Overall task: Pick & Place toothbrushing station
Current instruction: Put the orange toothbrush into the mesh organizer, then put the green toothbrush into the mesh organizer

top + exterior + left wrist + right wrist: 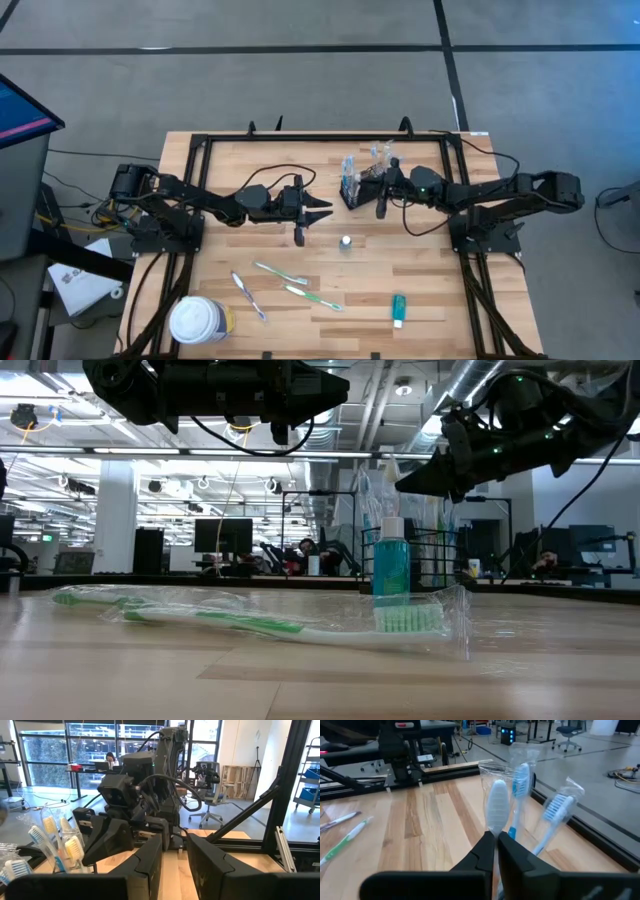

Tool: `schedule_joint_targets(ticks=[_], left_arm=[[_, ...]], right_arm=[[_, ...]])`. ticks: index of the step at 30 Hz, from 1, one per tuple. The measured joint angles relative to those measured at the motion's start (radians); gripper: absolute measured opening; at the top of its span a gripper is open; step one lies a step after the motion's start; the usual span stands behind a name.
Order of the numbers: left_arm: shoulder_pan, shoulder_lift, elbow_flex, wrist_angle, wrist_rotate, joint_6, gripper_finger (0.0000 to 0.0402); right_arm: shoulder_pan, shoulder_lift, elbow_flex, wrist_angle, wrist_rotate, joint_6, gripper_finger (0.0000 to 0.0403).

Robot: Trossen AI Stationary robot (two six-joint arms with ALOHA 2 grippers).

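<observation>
We found the small black wire-mesh caddy (pixel 350 188) near the worktop's far edge, already holding several wrapped brushes. Our right gripper (pixel 496 841) pinched a white-headed toothbrush (pixel 497 809) there. Three toothbrushes (pixel 282 272) and a teal tube (pixel 398 309) remained; left gripper (pixel 318 211) hung part-open, empty.

Wrapped green toothbrush (pixel 250 622) before bottle (pixel 391 560)

Two matte-black jointed arms, looping black cables, green light on the right.
</observation>
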Motion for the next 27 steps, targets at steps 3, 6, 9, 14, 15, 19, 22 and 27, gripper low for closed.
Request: schedule_joint_targets(ticks=[3, 6, 9, 14, 15, 19, 22, 27], left_arm=[[0.000, 0.000, 0.000, 0.000, 0.000, 0.000, 0.0085], [0.000, 0.000, 0.000, 0.000, 0.000, 0.000, 0.0085], [0.000, 0.000, 0.000, 0.000, 0.001, 0.000, 0.0085], [0.000, 0.000, 0.000, -0.001, 0.001, 0.000, 0.0085], [0.000, 0.000, 0.000, -0.001, 0.001, 0.000, 0.0085], [0.000, 0.000, 0.000, -0.004, 0.002, 0.000, 0.0085], [0.000, 0.000, 0.000, -0.005, 0.005, 0.000, 0.0085], [0.000, 0.000, 0.000, -0.006, 0.005, 0.000, 0.0085]], right_arm=[[0.003, 0.000, 0.000, -0.006, 0.000, 0.000, 0.0024], [0.003, 0.000, 0.000, -0.006, 0.000, 0.000, 0.0037], [-0.005, -0.001, 0.000, -0.006, 0.001, 0.000, 0.0051], [-0.027, -0.008, 0.000, -0.023, 0.001, -0.014, 0.0078], [-0.030, -0.008, 0.000, -0.025, 0.001, -0.021, 0.0086], [-0.029, -0.008, 0.000, -0.025, 0.000, -0.045, 0.0122], [-0.029, -0.008, 0.000, -0.025, 0.000, -0.045, 0.0153], [-0.029, -0.008, 0.000, -0.025, 0.000, -0.038, 0.0195]])
